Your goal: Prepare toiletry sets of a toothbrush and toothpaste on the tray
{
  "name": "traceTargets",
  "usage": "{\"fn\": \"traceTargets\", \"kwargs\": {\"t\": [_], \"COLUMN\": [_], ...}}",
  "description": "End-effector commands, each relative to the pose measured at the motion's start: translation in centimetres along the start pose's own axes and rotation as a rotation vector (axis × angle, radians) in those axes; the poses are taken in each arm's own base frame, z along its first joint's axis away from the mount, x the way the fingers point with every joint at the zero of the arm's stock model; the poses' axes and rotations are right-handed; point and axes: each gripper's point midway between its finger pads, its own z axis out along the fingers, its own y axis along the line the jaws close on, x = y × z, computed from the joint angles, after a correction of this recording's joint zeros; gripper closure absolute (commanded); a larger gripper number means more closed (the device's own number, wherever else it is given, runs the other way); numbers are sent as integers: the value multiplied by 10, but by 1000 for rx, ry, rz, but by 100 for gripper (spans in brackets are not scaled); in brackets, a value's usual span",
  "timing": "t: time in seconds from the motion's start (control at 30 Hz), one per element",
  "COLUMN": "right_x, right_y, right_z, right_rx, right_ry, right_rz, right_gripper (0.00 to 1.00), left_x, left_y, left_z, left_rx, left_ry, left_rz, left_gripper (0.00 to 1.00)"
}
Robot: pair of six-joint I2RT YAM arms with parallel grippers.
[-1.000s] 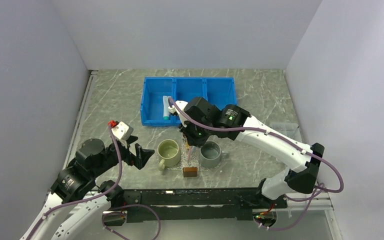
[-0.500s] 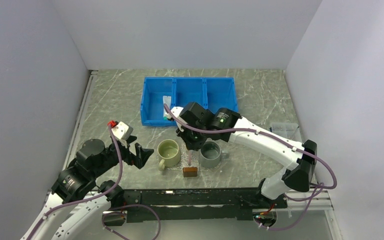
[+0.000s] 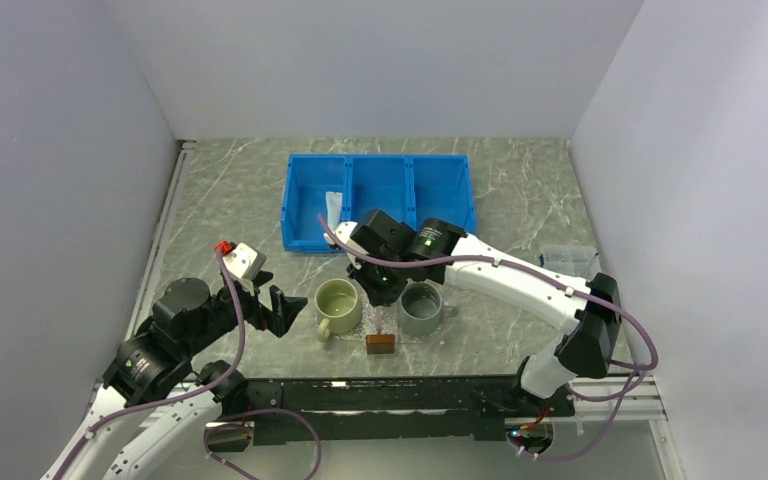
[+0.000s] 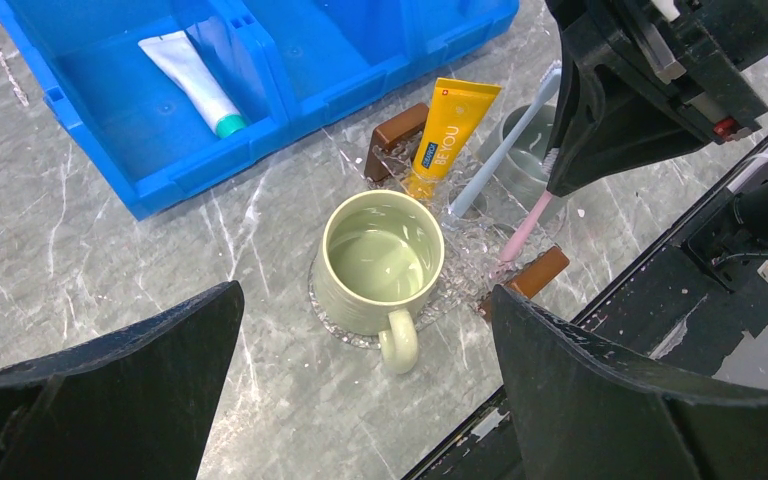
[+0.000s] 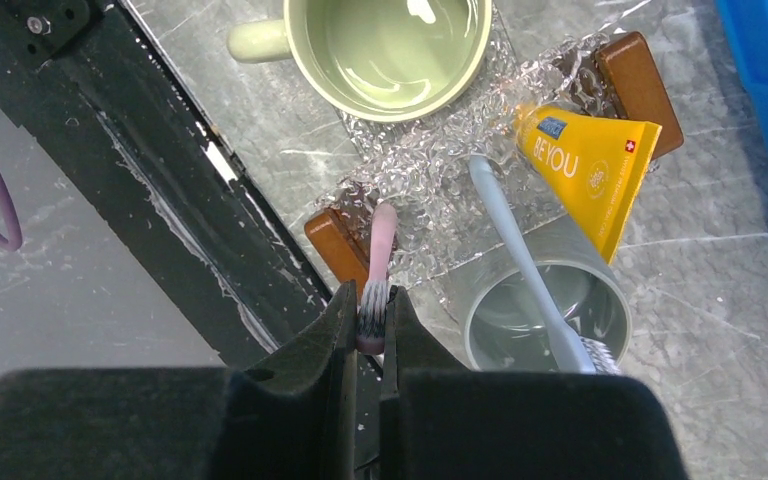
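Right gripper (image 5: 368, 322) pinched on the bristle end of the pink toothbrush (image 5: 381, 245), whose handle tip rests on the clear tray (image 5: 430, 170). Left gripper (image 4: 360, 300) spread wide. A green mug (image 5: 390, 50) stands on the tray. The pale blue toothbrush (image 5: 515, 245) runs from the tray across the gray cup (image 5: 505, 320). The yellow toothpaste (image 5: 590, 165) reads "BE YOU", legible only in the wrist views. The white toothpaste (image 4: 188, 80) lies in the left compartment of the blue bin (image 4: 110, 115).
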Motion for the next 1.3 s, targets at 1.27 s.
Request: {"fn": "traceTargets", "kwargs": {"t": [1.27], "right_x": [-18], "right_y": [-20], "right_z": [10], "right_rx": [72], "right_ry": [-61], "right_rz": [78], "right_gripper": [81], "left_x": [-7], "left_y": [1], "left_z": [2], "left_rx": [-6], "left_ry": [-24], "left_rz": [2], "left_gripper": [1]}}
